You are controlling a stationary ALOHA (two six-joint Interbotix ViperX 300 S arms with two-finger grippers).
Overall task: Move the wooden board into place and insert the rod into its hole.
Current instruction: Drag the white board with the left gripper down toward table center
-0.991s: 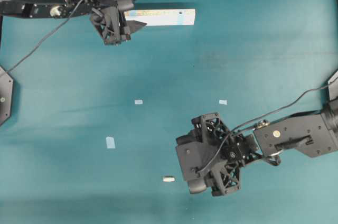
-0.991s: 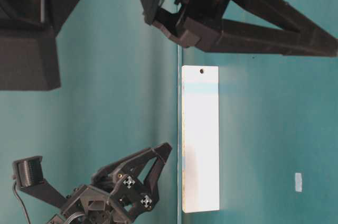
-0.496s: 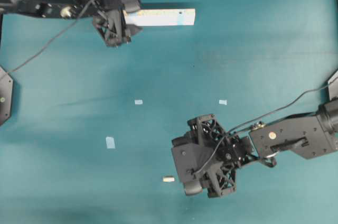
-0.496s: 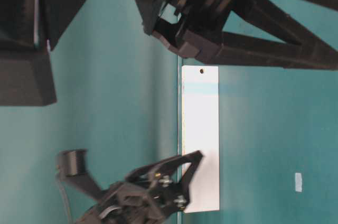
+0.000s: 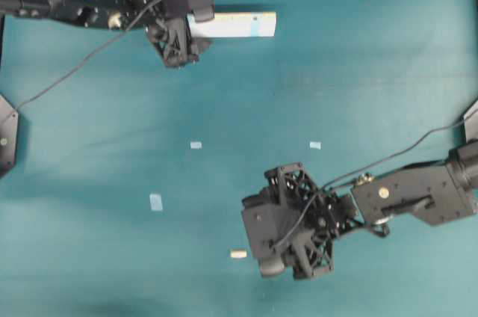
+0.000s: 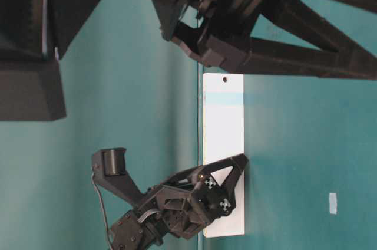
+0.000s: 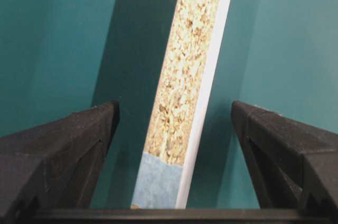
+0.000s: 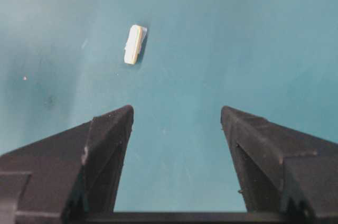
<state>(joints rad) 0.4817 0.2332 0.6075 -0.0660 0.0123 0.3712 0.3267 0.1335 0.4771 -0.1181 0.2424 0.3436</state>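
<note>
Straddling the near end of the wooden board (image 7: 185, 102), the left pincer (image 7: 174, 129) stands wide apart, one finger (image 7: 63, 145) on each side of the strip, neither touching it in the left wrist view. That board stands on its long edge, speckled face and a blue patch showing between the fingers. From overhead, the left pincer (image 5: 183, 33) covers the board's left end near the top edge of the teal counter (image 5: 358, 78), the rest of the board (image 5: 239, 24) reaching right. Lower right, the right pincer (image 5: 258, 246) is also spread wide and holds nothing. The rod (image 5: 238, 254) lies on the counter just left of it, apart from its fingers (image 8: 108, 145).
</note>
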